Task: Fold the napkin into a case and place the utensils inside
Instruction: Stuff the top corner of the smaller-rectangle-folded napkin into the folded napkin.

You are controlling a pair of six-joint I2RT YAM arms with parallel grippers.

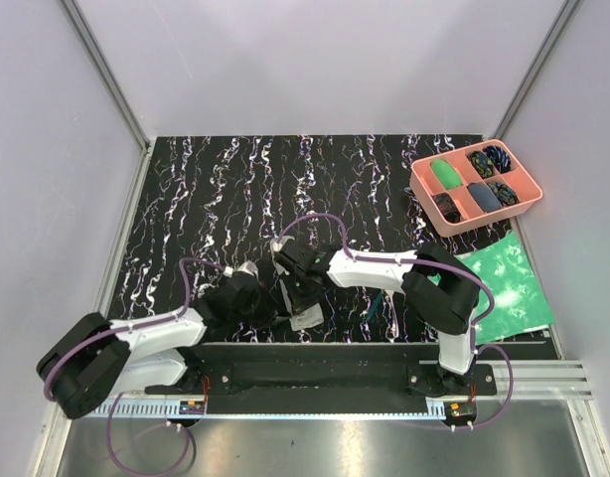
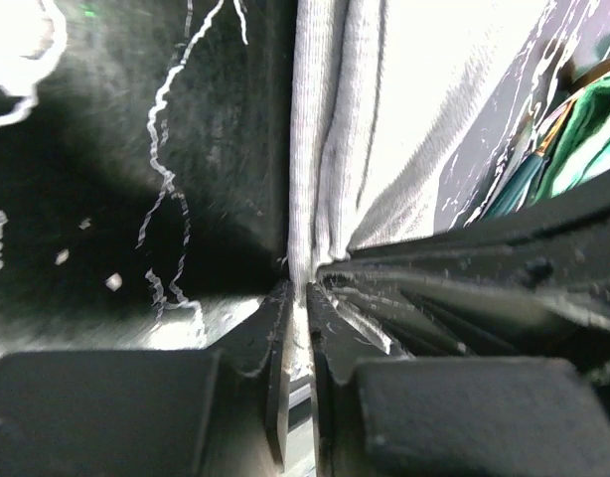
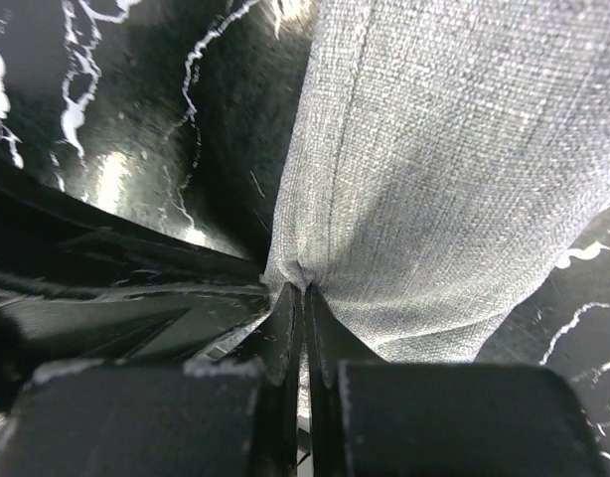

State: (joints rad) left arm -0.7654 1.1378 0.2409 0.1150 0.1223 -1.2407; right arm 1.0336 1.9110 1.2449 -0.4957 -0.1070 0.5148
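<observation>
The grey napkin (image 1: 307, 318) is bunched between the two arms near the table's front edge, mostly hidden under them from above. My left gripper (image 1: 277, 304) is shut on a folded edge of it; in the left wrist view the cloth (image 2: 384, 119) runs up from the closed left gripper (image 2: 300, 288). My right gripper (image 1: 299, 294) is shut on the napkin (image 3: 434, 169) too, and in its wrist view the right gripper (image 3: 303, 288) puckers the fabric. The utensils (image 1: 371, 310) lie just right of the napkin, and their teal and brownish handles (image 2: 519, 179) show at the edge of the left wrist view.
A pink compartmented tray (image 1: 524, 204) with several small items stands at the back right. A green-and-white mottled sheet (image 1: 504, 283) lies at the front right, beside the right arm. The black marbled mat (image 1: 235, 189) covers the table.
</observation>
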